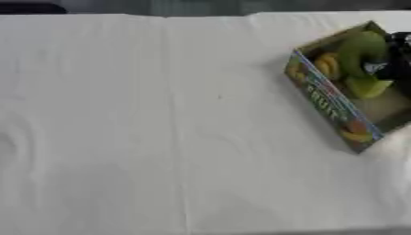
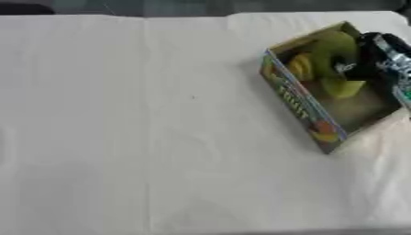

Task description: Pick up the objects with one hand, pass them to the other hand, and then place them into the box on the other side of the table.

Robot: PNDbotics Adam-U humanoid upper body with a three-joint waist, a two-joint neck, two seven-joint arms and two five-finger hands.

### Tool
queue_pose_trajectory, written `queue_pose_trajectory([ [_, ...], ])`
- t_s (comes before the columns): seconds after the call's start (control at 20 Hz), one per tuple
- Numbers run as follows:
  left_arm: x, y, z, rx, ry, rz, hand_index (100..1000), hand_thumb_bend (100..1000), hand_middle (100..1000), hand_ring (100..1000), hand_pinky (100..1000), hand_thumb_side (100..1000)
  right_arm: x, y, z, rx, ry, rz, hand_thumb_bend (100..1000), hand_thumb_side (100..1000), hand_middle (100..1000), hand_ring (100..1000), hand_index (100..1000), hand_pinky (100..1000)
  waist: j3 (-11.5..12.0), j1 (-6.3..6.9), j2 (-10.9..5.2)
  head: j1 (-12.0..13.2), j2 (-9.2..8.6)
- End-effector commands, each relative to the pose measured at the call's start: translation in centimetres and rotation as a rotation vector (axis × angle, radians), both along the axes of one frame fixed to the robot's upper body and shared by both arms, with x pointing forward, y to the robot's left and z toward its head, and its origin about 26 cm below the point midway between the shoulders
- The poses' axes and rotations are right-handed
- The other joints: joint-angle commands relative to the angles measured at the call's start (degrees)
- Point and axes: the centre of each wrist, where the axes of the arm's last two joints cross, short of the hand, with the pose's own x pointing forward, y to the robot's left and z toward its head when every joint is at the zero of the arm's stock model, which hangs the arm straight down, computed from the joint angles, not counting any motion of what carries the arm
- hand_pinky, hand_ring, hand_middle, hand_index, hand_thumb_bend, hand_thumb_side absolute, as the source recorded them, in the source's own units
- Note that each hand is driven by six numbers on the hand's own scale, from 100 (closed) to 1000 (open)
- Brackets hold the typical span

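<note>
Near the desk's far right corner our right hand reaches into the box — among green fruit — finger state we cannot tell.

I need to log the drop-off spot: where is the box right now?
The box sits on the white table at the right side of both views, near the far edge, with the right robot hand reaching into it among green and yellow objects.

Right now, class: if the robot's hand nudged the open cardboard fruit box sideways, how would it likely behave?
The cardboard fruit box would probably slide on the smooth white tablecloth rather than tip, sitting low and wide. Its thin walls may flex. The green fruit and the right hand inside could resist.
</note>
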Motion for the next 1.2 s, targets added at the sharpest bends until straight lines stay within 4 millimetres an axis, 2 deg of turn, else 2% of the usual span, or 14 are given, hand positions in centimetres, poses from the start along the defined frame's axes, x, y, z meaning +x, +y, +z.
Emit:
queue_pose_trajectory([
  [0.05, -0.2, 0.1, 1.2, 0.020, -0.036, 0.001, 850, 286, 631, 535, 510, 514, -0.6, -0.1, -0.5, 0.019, -0.014, -0.003, 394, 154, 785, 829, 965, 989, -0.1, -0.51, -0.25, 0.6, 0.45],
  [0.1, -0.2, 0.0, 1.2, 0.021, -0.035, 0.000, 851, 286, 632, 536, 510, 514, -0.7, 0.0, -0.5, 0.033, -0.023, 0.001, 361, 163, 794, 829, 970, 992, -0.2, -0.54, -0.40, 0.9, 0.53],
  [0.15, -0.2, 0.0, 1.2, 0.022, -0.034, -0.001, 852, 285, 633, 536, 510, 515, -0.9, 0.1, -0.5, 0.046, -0.033, 0.003, 328, 223, 801, 830, 976, 999, -0.2, -0.57, -0.54, 1.0, 0.56],
  [0.25, -0.2, -0.1, 1.1, 0.023, -0.031, 0.000, 852, 284, 633, 536, 508, 517, -1.0, 0.4, -0.3, 0.067, -0.059, 0.003, 300, 254, 819, 836, 981, 1000, -0.3, -0.65, -0.88, 1.1, 0.61],
  [0.65, -0.1, -0.3, 1.1, 0.035, -0.032, -0.005, 853, 281, 632, 535, 505, 521, -1.3, 0.9, -0.2, 0.116, -0.066, 0.004, 299, 216, 819, 837, 983, 1000, -0.6, -1.29, -2.00, 1.0, 1.13],
  [0.8, -0.2, -0.4, 1.1, 0.035, -0.035, -0.008, 853, 286, 630, 533, 503, 537, -1.5, 1.0, 0.0, 0.119, -0.070, -0.012, 289, 217, 786, 809, 970, 986, -0.6, -1.65, -2.13, 1.0, 1.59],
  [0.95, -0.2, -0.5, 1.1, 0.034, -0.039, -0.008, 852, 280, 629, 532, 502, 533, -1.8, 1.7, 0.7, 0.133, -0.103, -0.024, 175, 191, 763, 769, 969, 945, -0.6, -1.88, -2.11, 1.8, 2.10],
  [1.0, -0.2, -0.4, 1.1, 0.033, -0.042, -0.006, 852, 282, 629, 532, 502, 534, -1.9, 2.0, 1.0, 0.133, -0.119, -0.032, 164, 149, 751, 735, 971, 918, -0.5, -1.97, -2.14, 2.5, 2.22],
  [1.05, -0.2, -0.4, 1.1, 0.034, -0.045, -0.007, 849, 304, 629, 532, 508, 555, -2.1, 2.5, 1.4, 0.134, -0.134, -0.035, 100, 135, 742, 692, 974, 885, -0.4, -2.07, -2.19, 3.1, 2.29],
  [1.2, -0.2, -0.7, 1.2, 0.047, -0.056, -0.039, 837, 301, 622, 527, 508, 554, -2.7, 4.1, 2.7, 0.141, -0.176, -0.033, 100, 100, 755, 671, 984, 873, -0.3, -2.43, -2.64, 3.1, 2.34],
])
